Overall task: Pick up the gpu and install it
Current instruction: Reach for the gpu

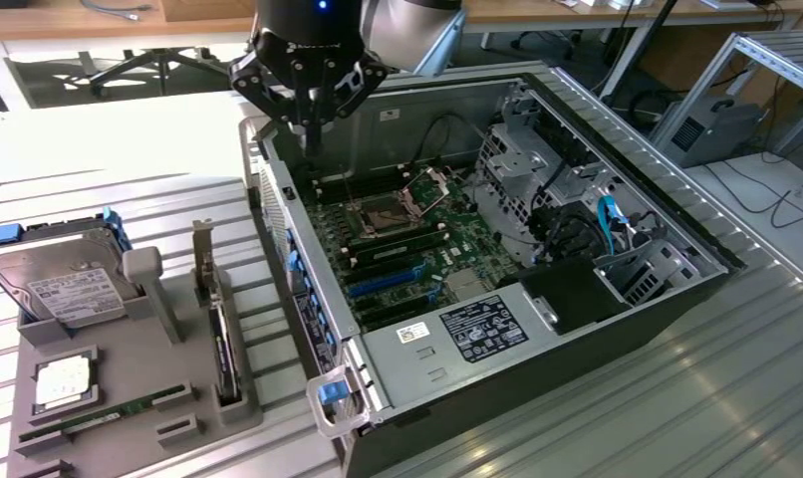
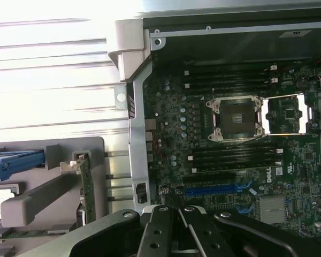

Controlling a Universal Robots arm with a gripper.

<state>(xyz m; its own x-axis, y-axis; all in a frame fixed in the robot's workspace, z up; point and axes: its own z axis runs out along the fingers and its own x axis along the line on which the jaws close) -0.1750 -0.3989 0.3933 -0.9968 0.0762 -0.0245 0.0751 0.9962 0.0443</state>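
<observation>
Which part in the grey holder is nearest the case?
The gpu, standing on edge beside the PC case; the hard drive and RAM stick sit farther to the exterior view's left.

Slatted metal table (image 1: 720,398) carries open computer case (image 1: 441,383), grey parts holder (image 1: 149,383).

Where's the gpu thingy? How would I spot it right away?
Find the big open computer case; a grey holder tray sits on the exterior view's left of it. The gpu is the thin dark card standing on edge on the tray's side nearest the case. Its neighbours are a boxy silver hard drive and a long green RAM stick.
</observation>
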